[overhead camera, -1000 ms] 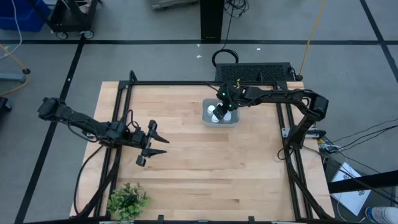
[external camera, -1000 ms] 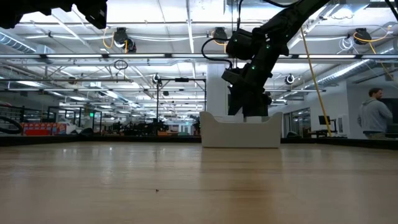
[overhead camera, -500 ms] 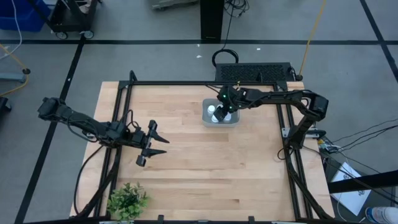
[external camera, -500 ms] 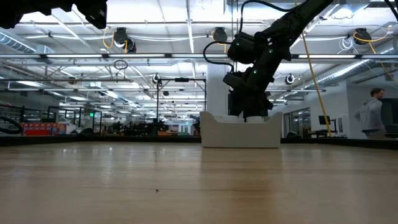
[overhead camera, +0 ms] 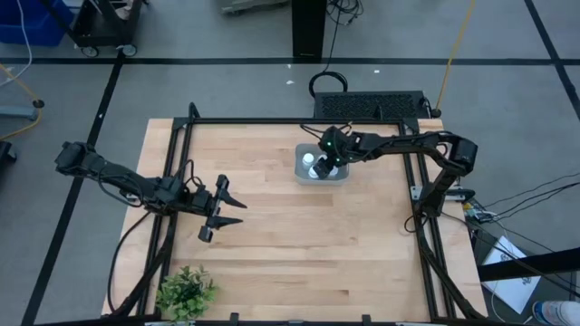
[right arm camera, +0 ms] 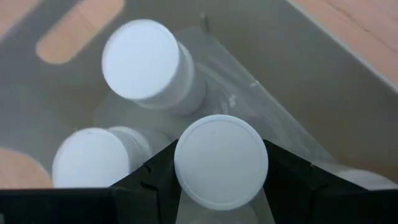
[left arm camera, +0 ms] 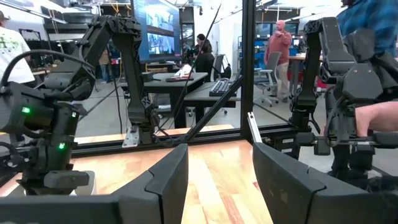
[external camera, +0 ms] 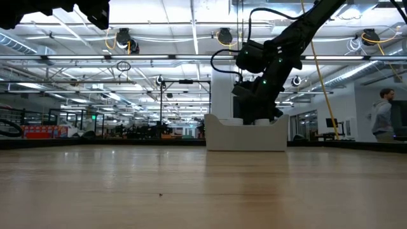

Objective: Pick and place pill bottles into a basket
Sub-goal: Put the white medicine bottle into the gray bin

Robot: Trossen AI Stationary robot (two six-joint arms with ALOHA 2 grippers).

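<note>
The right claw point(overhead camera: 323, 167) hangs over the basket point(overhead camera: 320, 178), which sits on the wooden desk point(overhead camera: 299, 235) toward its far edge, a little right of centre. In the right wrist view, the claw's two dark fingers point(right arm camera: 144, 177) are closed against the sides of one pill bottle point(right arm camera: 221, 160), its round white cap facing the camera, so the claw is partly open with that bottle held between its jaws. Beneath it, inside the translucent grey-blue tray, stand three more pill bottles, among them one upright near the tray wall point(right arm camera: 141, 60) and another point(right arm camera: 91, 158) just beside the held bottle. From the high view, a white cap point(overhead camera: 310, 160) shows in the basket's left part, next to the right arm's wrist. In the low view the basket point(external camera: 245, 134) appears as a pale box on the desk with the right arm reaching down into it from above; how deep the held bottle sits inside the tray appears hard to judge from there.

The left claw point(overhead camera: 231, 206) waits well apart from the basket, above the left part of the desk, its pointed fingers spread with a clear gap between them and nothing held. A small green plant point(overhead camera: 186, 292) stands at the desk's near left corner.
</note>
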